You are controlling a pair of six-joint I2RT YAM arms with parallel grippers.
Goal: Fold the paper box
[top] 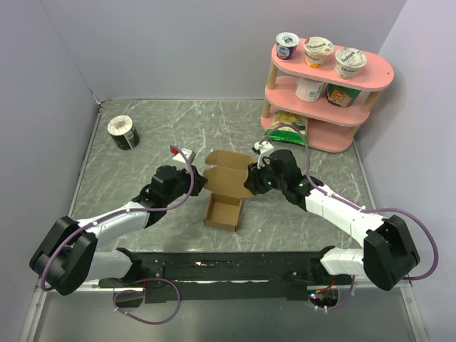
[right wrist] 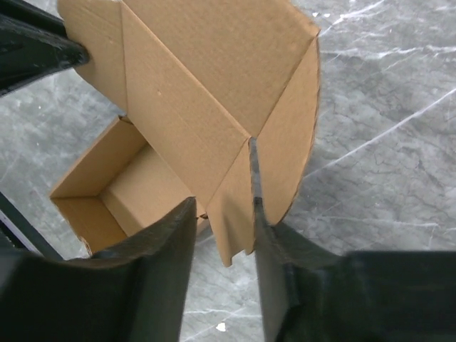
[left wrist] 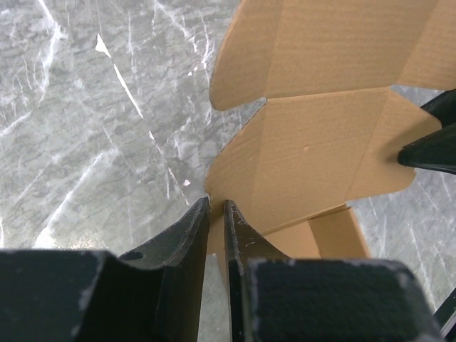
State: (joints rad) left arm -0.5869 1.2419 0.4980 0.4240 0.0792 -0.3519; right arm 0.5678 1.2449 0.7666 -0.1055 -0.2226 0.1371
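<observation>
Leftmost, a round black-and-white tub on the grey, white-veined, marble-look table, well apart from everything else.

Next, the left pincer, matte black, closed down to a slit on the left side flap of the paper box. From the left wrist view, a flap corner wedged between the two fingers.

Mid-table, between both arms: plain brown corrugated cardboard, unprinted, half formed. Long axis running near to far, turned slightly off square. At the near end, a shallow rectangular tray, mouth up, walls standing. At the far end, a wide lid panel opened back away from the tray, with rounded ear flaps at its sides and crisp score lines across.

Then the right pincer, jaws parted, straddling the right ear flap. One finger touching the flap, the other just beside it with a gap showing.

Far right, a pink three-tier shelf with rounded edges and pale wooden posts, yogurt cups on its tiers, and a green packet at its foot.
</observation>
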